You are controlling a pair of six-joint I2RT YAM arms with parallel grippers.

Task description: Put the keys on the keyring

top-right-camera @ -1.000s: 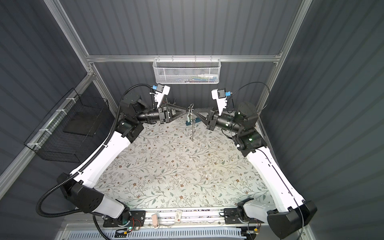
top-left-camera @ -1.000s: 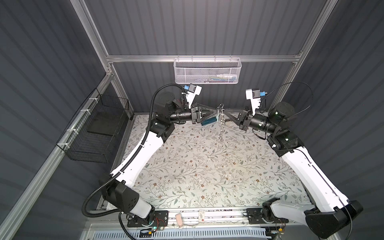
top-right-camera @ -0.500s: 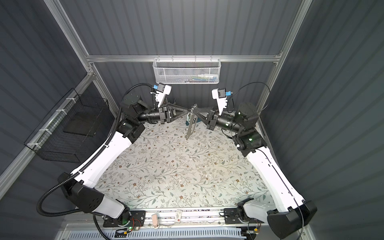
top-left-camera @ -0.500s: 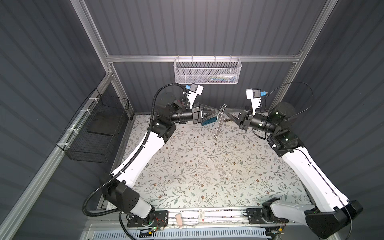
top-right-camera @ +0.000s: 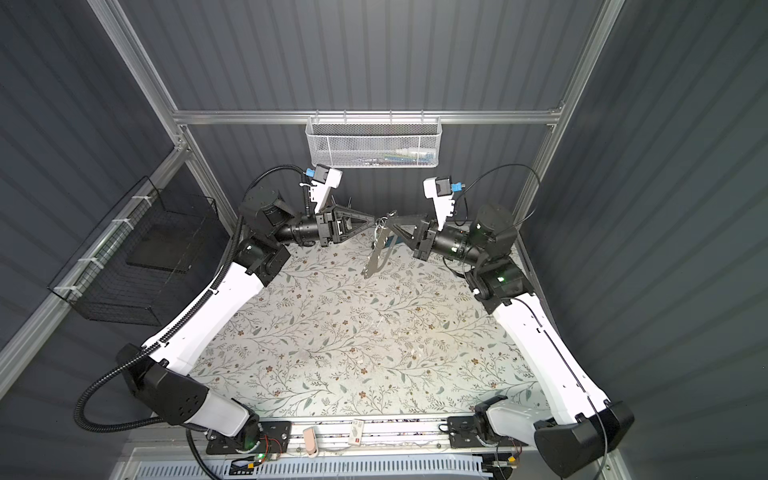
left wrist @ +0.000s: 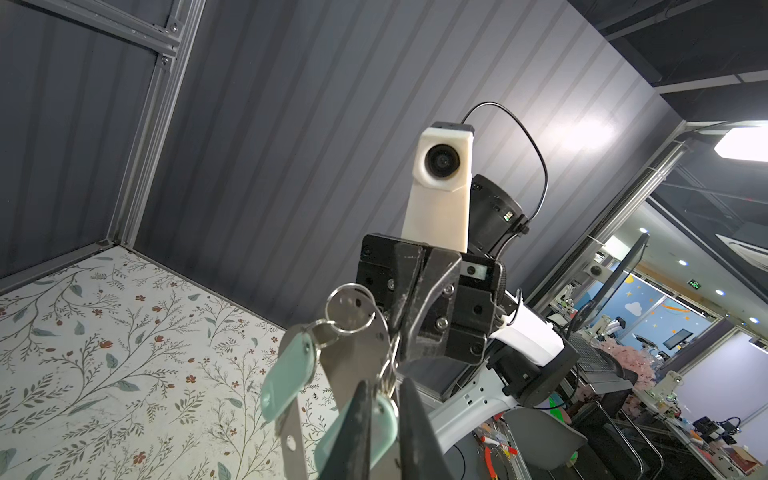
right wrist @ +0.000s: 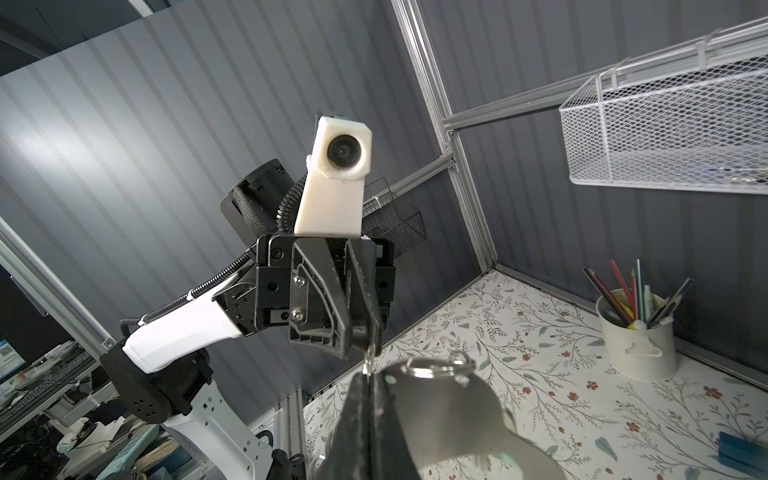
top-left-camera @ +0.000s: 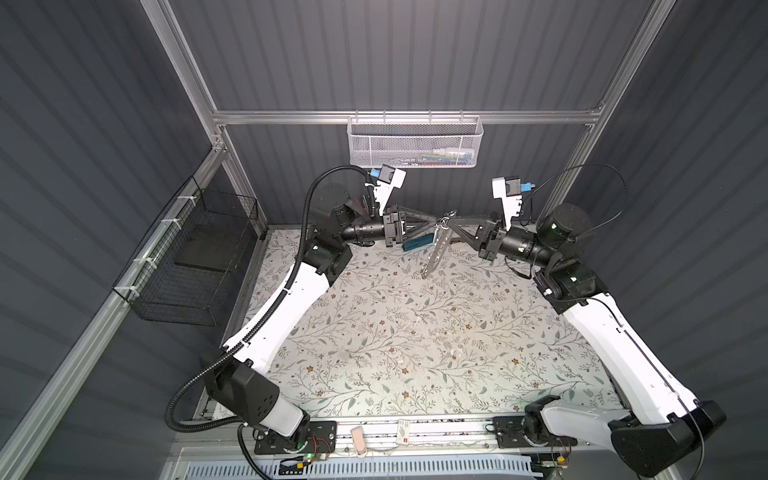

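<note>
Upper centre in both top views, the left fingers (top-left-camera: pixel 428 219) and right fingers (top-left-camera: pixel 455 224) meet tip to tip above the flowered worktop (top-left-camera: pixel 415 332); the keyring (top-left-camera: pixel 434 257) hangs tilted below their tips. Left wrist view, lower middle: right fingers (left wrist: pixel 415 299) clamp the keyring (left wrist: pixel 353 365) by a ring; two mint-tagged keys (left wrist: pixel 286 374) dangle from its rings. Right wrist view, centre: left fingers (right wrist: pixel 328 299) pinch a small silver piece at its edge.

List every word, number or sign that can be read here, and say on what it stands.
No text can be read anywhere.
Green sign on the far room's wall: too small.
Blue-and-white label outside the cell: blurred.
White card on the front rail: red mark, print too small.
Mint-green key tags: blank.
</note>
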